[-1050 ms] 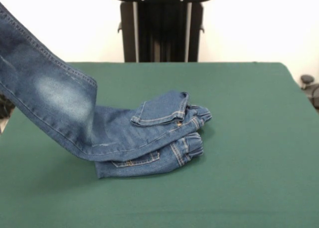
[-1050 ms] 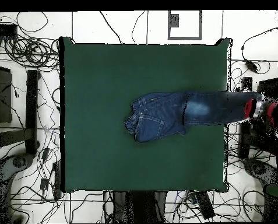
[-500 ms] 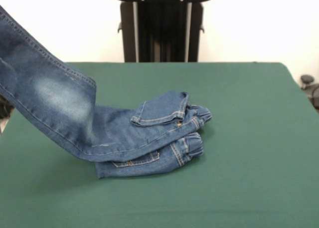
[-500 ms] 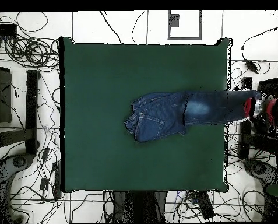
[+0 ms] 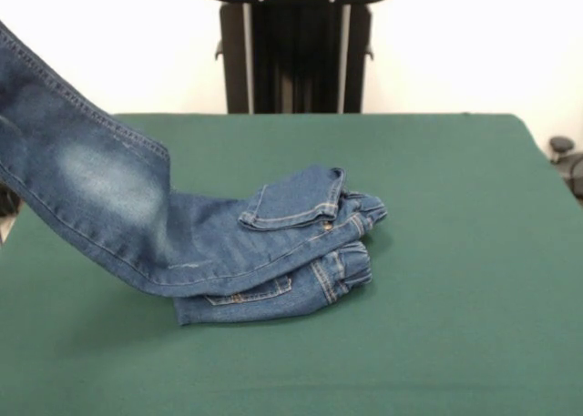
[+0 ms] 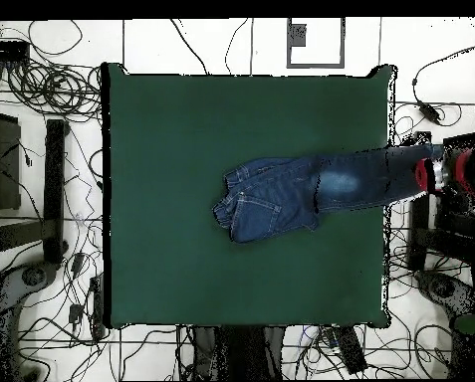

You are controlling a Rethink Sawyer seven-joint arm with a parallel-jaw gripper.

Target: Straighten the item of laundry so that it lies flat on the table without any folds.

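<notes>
The item of laundry, small blue jeans [image 5: 273, 243], lies bunched and folded over near the middle of the green table [image 5: 455, 252]. One faded leg [image 5: 82, 179] rises off the cloth and leaves the front view at the left edge. From overhead the jeans [image 6: 271, 199] stretch right, the leg [image 6: 365, 179] passing over the table [image 6: 181, 129] edge. My red and black gripper [image 6: 430, 174] holds the leg's end there, beyond the edge and shut on it. In the front view the gripper is out of frame.
The black pedestal [image 5: 296, 52] stands behind the table's far side. Tangled cables [image 6: 42, 80] and black stands [image 6: 54, 189] cover the floor around the table. A dark caster [image 5: 562, 147] sits past the right edge.
The held leg end has shifted slightly along the table's edge, up in the overhead view. In the front view the raised leg has sunk a little. The bunched part has stayed put.
</notes>
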